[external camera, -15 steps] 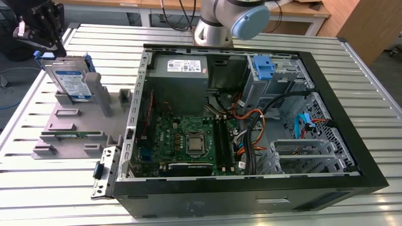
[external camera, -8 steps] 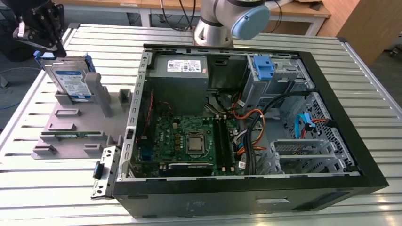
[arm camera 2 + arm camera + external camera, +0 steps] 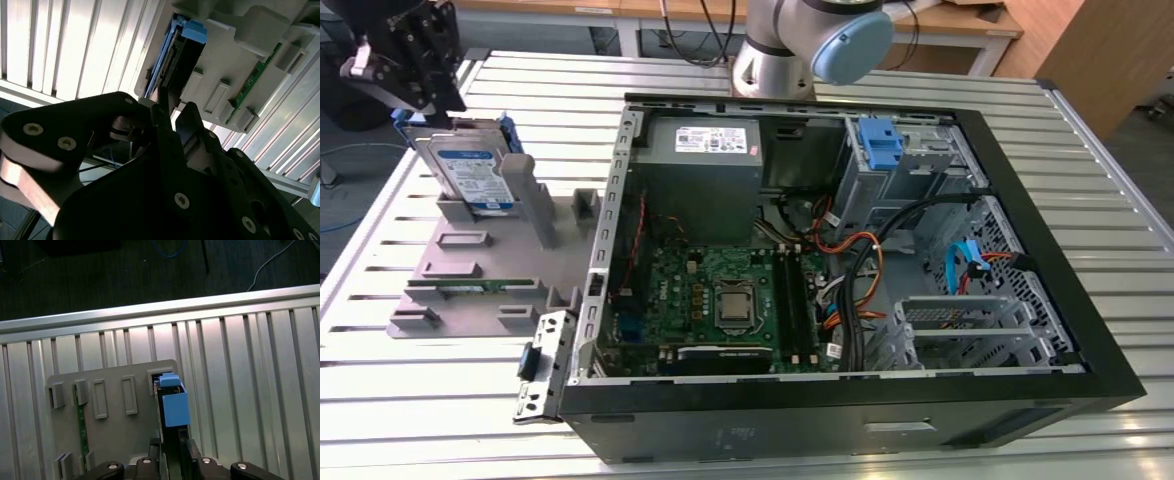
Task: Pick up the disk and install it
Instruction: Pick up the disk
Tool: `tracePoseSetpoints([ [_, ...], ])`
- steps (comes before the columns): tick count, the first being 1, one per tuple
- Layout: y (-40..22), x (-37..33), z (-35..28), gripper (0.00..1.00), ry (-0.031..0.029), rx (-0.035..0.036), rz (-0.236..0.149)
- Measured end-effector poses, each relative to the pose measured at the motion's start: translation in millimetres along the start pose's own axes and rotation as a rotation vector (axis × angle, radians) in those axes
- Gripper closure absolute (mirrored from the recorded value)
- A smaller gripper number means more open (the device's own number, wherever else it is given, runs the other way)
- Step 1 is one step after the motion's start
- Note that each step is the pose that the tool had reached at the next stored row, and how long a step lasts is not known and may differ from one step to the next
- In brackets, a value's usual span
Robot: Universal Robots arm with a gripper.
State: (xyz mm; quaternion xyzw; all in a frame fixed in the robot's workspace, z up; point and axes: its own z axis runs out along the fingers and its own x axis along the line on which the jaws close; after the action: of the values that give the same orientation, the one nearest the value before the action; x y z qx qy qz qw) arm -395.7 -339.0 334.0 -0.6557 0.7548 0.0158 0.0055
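Fingers (image 3: 190, 120) are only a narrow slot apart, and in the second wrist view there's light showing between them, so I'd say they've got hold of nothing. The gripper (image 3: 171, 456) hangs right over the disk (image 3: 470, 175), tips just at its upper edge and lined up with it. The disk stands on edge in a slot of the grey holder (image 3: 494, 262), which sits on the slatted table (image 3: 400, 400) to the exterior view's left of the open PC case (image 3: 1070, 262), so it's not installed yet. My guess is it's parked upright like that so its thin top edge sticks up for a pinch from above. A green memory stick (image 3: 470, 287) sits on edge in another slot of that holder. Inside the case: motherboard (image 3: 720, 300), grey power supply (image 3: 707, 150), a blue latch piece (image 3: 881, 145), a bundle of cables (image 3: 861, 265) and a silver metal cage (image 3: 961, 322).
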Motion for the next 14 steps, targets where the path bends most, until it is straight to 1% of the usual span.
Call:
tracePoseSetpoints([
  [1,0.0,0.0,0.0,0.65,0.0001,0.0,0.0],
  [2,0.0,0.0,0.0,0.59,0.0001,0.0001,0.0],
  [3,0.0,0.0,0.0,0.59,0.0001,0.0001,0.0],
  [5,0.0,0.0,0.0,0.47,0.0002,0.0,0.0],
  [6,0.0,0.0,0.0,0.47,0.0002,0.0,0.0],
  [7,0.0,0.0,0.0,0.42,0.0003,0.0,0.0],
  [8,0.0,0.0,0.0,0.42,0.0003,0.0,0.0],
  [9,0.0,0.0,0.0,0.35,0.0003,0.0001,0.0],
  [12,-0.1,0.0,0.6,0.35,0.0004,0.0001,-0.004],
  [14,0.0,0.0,1.5,0.35,0.0008,-0.0006,-0.023],
])
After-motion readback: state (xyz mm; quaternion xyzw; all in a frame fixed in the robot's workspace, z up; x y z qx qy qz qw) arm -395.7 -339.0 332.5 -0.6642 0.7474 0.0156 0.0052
